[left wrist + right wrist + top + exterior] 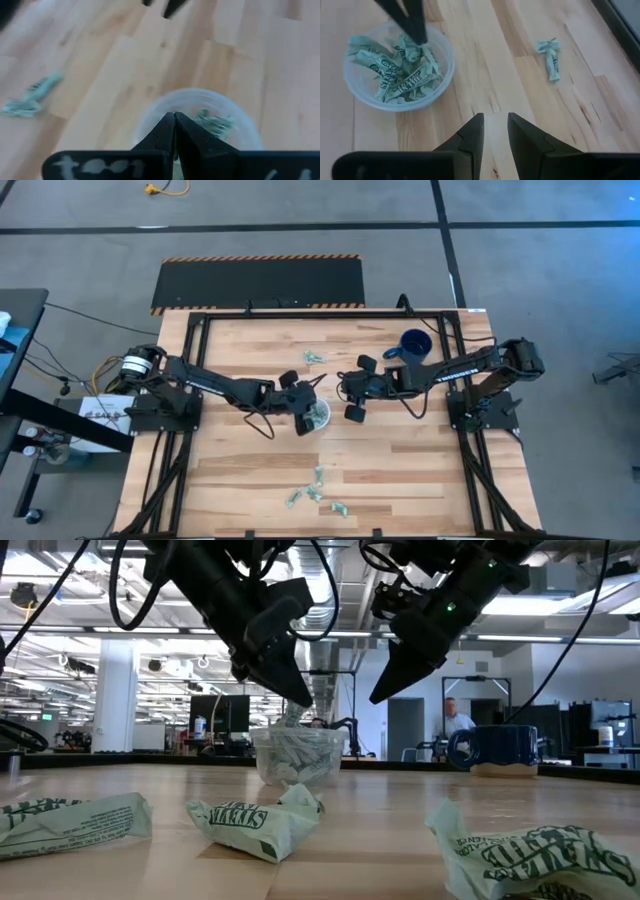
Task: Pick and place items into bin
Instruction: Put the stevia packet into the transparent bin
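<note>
The bin, a clear plastic cup (322,418) (300,758), stands mid-table with several green-and-white wrapper items (395,75) inside. My left gripper (305,420) (174,116) is shut at the cup's mouth, with one pale item (292,717) at its tips. My right gripper (348,392) (495,116) hovers just right of the cup, above bare wood, slightly open with nothing between its fingers. Loose items lie flat near the table's front edge (318,490) (255,820), and one lies toward the far side (315,357) (550,57). My left gripper pinches a pale wrapper piece at its upper end (421,46) with the very tips of its shut fingers (412,22). The fingers slant down from the table's left. The piece hangs below them into the cup's mouth; the fingers hide the exact spot.
A dark blue mug (415,345) (495,748) stands at the far right of the table. Black frame rails run along the table's left, right and far edges. Bare wood lies between the cup and the loose items at the front.
</note>
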`<control>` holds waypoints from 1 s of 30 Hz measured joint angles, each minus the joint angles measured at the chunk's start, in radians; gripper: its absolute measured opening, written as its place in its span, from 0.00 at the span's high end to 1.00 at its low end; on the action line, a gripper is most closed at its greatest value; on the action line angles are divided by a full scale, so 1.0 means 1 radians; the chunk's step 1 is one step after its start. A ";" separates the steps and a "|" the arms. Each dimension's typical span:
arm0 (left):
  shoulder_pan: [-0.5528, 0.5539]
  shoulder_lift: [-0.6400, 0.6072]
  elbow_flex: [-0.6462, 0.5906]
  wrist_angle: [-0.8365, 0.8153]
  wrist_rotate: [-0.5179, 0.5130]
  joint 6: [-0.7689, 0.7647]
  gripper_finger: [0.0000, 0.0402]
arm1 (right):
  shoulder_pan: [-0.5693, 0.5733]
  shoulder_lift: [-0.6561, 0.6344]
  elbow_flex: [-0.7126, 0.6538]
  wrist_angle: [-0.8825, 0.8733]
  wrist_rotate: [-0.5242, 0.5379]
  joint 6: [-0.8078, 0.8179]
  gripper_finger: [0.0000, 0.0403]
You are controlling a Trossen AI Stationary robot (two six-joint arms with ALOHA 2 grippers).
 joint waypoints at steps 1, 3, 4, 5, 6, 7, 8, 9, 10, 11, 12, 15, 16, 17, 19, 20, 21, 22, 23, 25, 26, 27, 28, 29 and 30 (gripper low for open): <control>0.000 0.000 0.000 0.000 0.023 -0.003 1.00 | 0.000 0.000 0.000 0.000 0.000 0.000 0.80; 0.000 0.000 0.000 -0.004 0.056 -0.008 1.00 | 0.000 0.000 0.000 0.000 0.000 0.000 0.80; -0.001 0.000 0.000 -0.008 0.066 -0.013 1.00 | 0.000 0.000 0.000 0.000 0.000 0.000 0.80; -0.001 0.000 0.000 -0.016 0.072 -0.016 1.00 | 0.000 0.000 0.000 0.000 0.000 0.000 0.80; -0.001 0.000 0.000 -0.024 0.082 -0.017 1.00 | 0.000 0.000 0.000 0.000 0.000 0.000 0.80; -0.001 0.000 0.000 -0.029 0.090 -0.018 1.00 | 0.000 0.000 0.000 0.000 0.000 0.000 0.80; -0.001 0.000 0.001 -0.034 0.091 -0.018 1.00 | 0.000 0.000 0.000 0.000 0.000 0.000 0.80; -0.001 0.000 0.001 -0.040 0.091 -0.018 1.00 | 0.000 0.000 0.000 0.000 0.000 0.000 0.80; -0.001 0.000 0.001 -0.045 0.091 -0.018 1.00 | 0.000 0.000 0.000 0.000 -0.001 0.000 0.80; -0.001 0.000 0.001 -0.048 0.091 -0.018 1.00 | 0.000 0.000 0.000 0.001 -0.001 0.000 0.80; -0.001 0.000 0.001 -0.048 0.091 -0.017 1.00 | 0.000 0.000 0.000 0.003 -0.001 0.000 0.80; -0.001 0.000 0.011 -0.060 0.091 -0.016 1.00 | 0.000 0.000 0.000 0.022 -0.001 0.000 0.80; -0.001 0.000 0.013 -0.063 0.091 -0.016 1.00 | 0.000 0.000 0.000 0.029 -0.001 -0.001 0.80; -0.001 0.000 0.015 -0.069 0.091 -0.015 1.00 | 0.000 0.000 0.000 0.033 -0.001 0.000 0.80; -0.001 0.000 0.022 -0.087 0.091 -0.015 1.00 | 0.000 0.000 0.000 0.035 -0.001 0.000 0.80; -0.001 0.000 0.026 -0.096 0.092 -0.015 1.00 | 0.000 0.000 0.000 0.035 -0.001 0.000 0.80; -0.001 0.000 0.029 -0.101 0.092 -0.016 1.00 | 0.000 0.000 0.000 0.035 -0.001 0.000 0.80; -0.001 0.000 0.030 -0.108 0.091 -0.016 1.00 | 0.000 0.000 0.000 0.035 -0.001 0.000 0.80; -0.001 0.000 0.030 -0.115 0.091 -0.016 1.00 | 0.000 0.000 0.000 0.035 -0.001 0.000 0.80; -0.001 0.000 0.030 -0.119 0.091 -0.016 1.00 | 0.000 0.000 0.000 0.035 -0.001 -0.001 0.80; -0.001 0.000 0.030 -0.117 0.092 -0.016 1.00 | 0.000 0.000 0.000 0.035 -0.001 -0.001 0.80; -0.001 0.000 0.030 -0.117 0.097 -0.016 1.00 | 0.000 0.000 0.000 0.035 -0.001 0.000 0.80; 0.000 0.000 0.030 -0.117 0.103 -0.016 1.00 | 0.000 0.000 0.000 0.035 -0.001 0.000 0.80; -0.001 0.000 0.030 -0.117 0.108 -0.016 1.00 | 0.000 0.000 0.000 0.035 -0.001 -0.001 0.80; -0.001 0.000 0.030 -0.117 0.109 -0.017 1.00 | 0.000 0.000 0.000 0.035 -0.001 -0.001 0.80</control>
